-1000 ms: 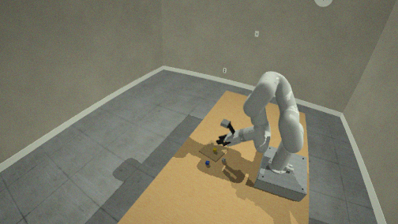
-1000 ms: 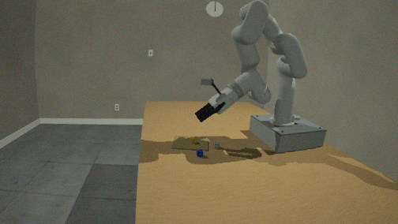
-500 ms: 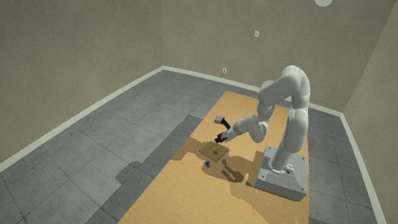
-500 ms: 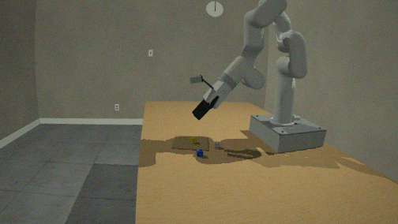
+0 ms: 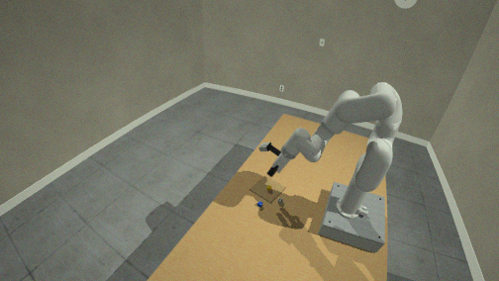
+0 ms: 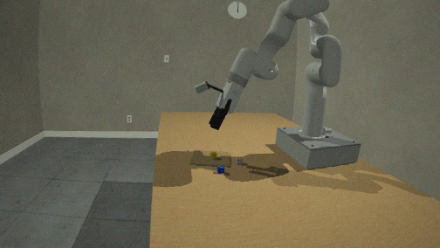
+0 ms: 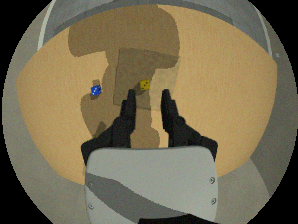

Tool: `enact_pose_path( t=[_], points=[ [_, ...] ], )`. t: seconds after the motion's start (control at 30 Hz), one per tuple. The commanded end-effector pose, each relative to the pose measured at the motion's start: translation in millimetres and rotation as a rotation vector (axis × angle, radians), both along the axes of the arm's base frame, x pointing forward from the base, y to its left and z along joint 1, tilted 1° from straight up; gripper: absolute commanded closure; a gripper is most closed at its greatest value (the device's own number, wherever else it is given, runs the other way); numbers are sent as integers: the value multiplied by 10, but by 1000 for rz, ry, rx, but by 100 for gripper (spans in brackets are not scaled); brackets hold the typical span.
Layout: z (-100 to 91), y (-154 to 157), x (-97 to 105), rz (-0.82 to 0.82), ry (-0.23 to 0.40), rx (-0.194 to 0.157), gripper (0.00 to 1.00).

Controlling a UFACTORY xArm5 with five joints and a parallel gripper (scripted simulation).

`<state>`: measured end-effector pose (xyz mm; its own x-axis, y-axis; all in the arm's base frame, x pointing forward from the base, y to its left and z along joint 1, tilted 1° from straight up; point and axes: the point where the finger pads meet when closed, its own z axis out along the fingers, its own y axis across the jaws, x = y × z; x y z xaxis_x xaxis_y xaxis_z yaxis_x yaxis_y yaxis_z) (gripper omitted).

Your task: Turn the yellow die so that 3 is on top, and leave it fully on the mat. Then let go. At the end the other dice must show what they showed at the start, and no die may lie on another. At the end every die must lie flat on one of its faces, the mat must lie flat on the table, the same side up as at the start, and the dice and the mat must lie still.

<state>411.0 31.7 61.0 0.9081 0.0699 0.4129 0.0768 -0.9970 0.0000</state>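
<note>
One yellow die (image 5: 269,188) sits on the mat (image 5: 260,191), with the blue die (image 5: 259,204) just off the mat's edge on the counter (image 5: 238,247). High above the mat, the tool (image 6: 216,118) hangs part-open, gripping nothing.

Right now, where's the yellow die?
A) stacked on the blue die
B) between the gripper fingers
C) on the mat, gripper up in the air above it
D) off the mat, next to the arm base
C: the yellow die lies on the mat, while the gripper hangs well above it holding nothing; the blue die sits apart, off the mat.
</note>
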Motion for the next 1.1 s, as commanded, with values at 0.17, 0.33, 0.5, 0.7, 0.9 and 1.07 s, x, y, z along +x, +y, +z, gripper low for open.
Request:
enact_pose_path(
  t=[0.17, 0.33, 0.5, 0.7, 0.9, 1.07],
  points=[
    [46, 35, 143, 3, 231, -18, 64],
    [78, 42, 209, 5, 358, -28, 64],
    [90, 38, 230, 5, 407, -33, 64],
    [92, 37, 231, 5, 410, -33, 0],
    [92, 37, 231, 5, 410, -33, 0],
    [96, 37, 231, 5, 410, -33, 0]
  ],
)
